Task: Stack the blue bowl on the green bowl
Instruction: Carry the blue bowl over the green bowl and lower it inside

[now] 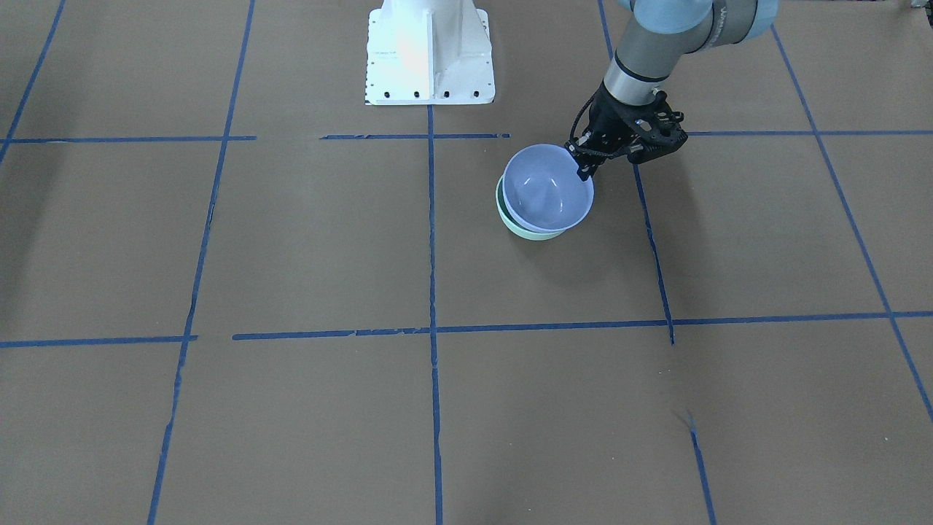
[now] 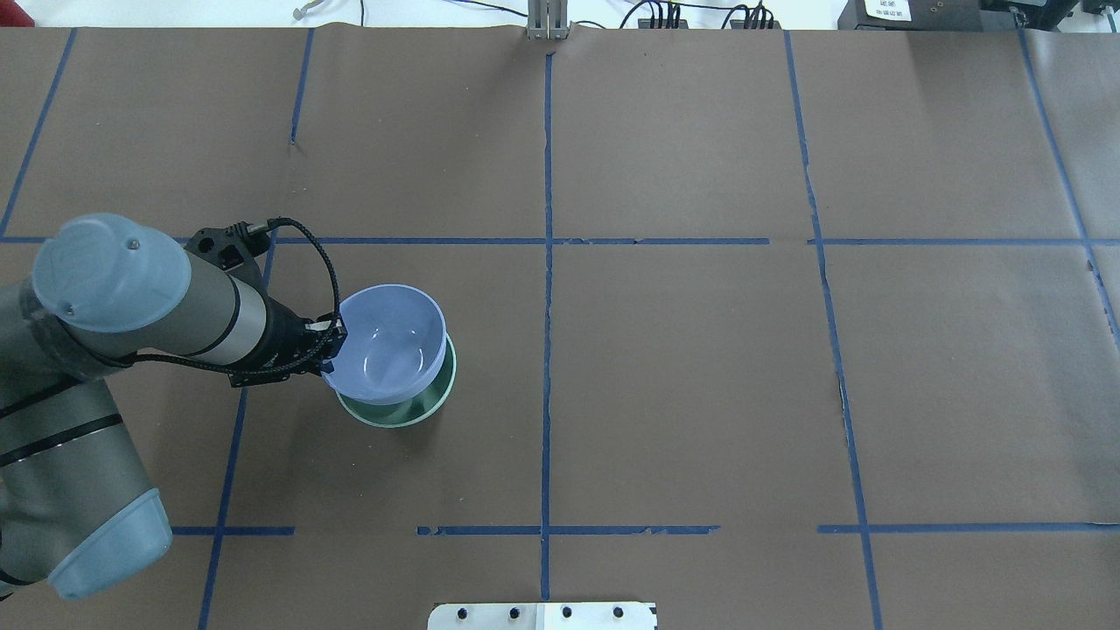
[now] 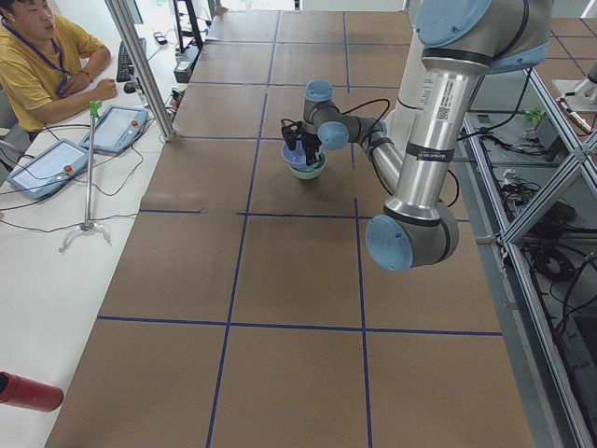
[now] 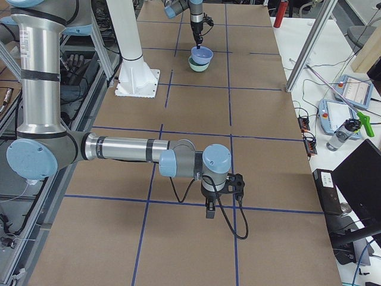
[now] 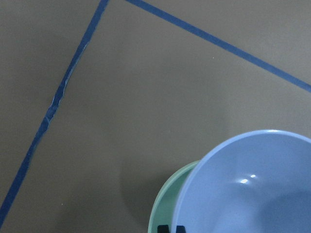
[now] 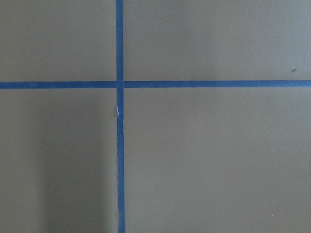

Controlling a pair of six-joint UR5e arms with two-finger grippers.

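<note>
Room's lit evenly from overhead and pretty bright, so shadows on the brown table [image 1: 306, 240] stay soft and faint. The white mount [image 1: 430, 51] is blown out to near-pure glare in the front-facing view. The glossy blue bowl [image 2: 389, 346] catches a couple of pinpoint highlights inside. The left wrist view is dimmer, with a blurry shadow beside the green bowl [image 5: 165, 201]. The right wrist view looks flat and slightly grainy, darker down its lower left.

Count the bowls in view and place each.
2. The blue bowl, gripped at its rim by the left gripper, is over the green bowl, which peeks out beneath it. No others show.
</note>
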